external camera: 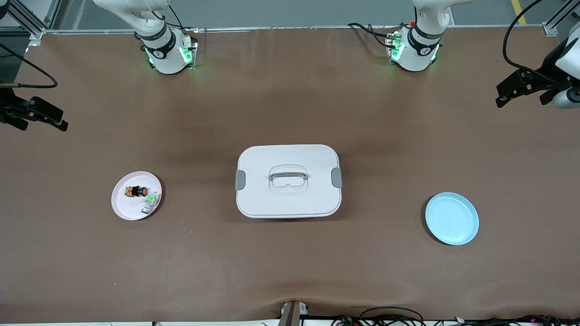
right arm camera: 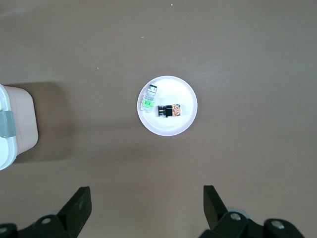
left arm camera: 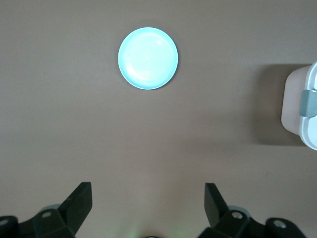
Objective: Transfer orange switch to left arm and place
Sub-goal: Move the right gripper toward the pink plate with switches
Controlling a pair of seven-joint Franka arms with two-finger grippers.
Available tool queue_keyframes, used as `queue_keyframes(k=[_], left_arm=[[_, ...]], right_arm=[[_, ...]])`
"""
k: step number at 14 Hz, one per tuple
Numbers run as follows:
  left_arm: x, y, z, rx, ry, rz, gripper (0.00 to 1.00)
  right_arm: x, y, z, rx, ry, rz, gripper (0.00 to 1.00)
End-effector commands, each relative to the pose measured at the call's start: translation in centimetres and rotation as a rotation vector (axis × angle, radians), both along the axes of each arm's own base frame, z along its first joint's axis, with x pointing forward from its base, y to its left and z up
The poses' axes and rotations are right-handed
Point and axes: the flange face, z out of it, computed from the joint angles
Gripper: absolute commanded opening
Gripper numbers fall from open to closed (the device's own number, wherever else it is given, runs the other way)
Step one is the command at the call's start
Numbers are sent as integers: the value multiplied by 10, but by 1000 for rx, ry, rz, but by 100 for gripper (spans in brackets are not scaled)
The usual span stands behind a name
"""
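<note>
Orange switch [external camera: 137,191] on pink plate [external camera: 122,206], no legible markings.

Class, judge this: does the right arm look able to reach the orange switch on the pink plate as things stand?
Probably yes: the open right gripper hangs above the orange switch, nothing between; the box sits aside.

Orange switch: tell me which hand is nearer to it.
Right. The right hand hangs open above the table by the pink plate holding the orange switch; the left hand, open, waits past the box.

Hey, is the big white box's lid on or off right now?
On. The lid sits flush on the box, grey latches at both ends, handle lying flat on top.
</note>
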Motion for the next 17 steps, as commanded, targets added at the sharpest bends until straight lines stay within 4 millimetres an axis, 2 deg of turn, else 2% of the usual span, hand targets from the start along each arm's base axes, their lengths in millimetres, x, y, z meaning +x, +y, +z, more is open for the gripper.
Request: queue_keyframes(k=[1,6,9,12,15,17], left_arm=[[1,0,3,14,7,2,100],[1,2,4,17,7,-5,100],[3,10,-1,11,17,2,100],[6,8,-7,-1,28,4,100],[8,8,-11,-4,36,-2,100],[8,8,-13,-4,39,-4,100]], right_arm=[[-6,-2,4,12,-10,7,100],[-6,-3,8,20,-22,8,100],[-5,-10,12,20,-36,-5,100],[-5,-23,17,18,-46,-21,100],[6,-35,-11,18,7,-34,100],[12,-36,-35,20,46,-39,100]])
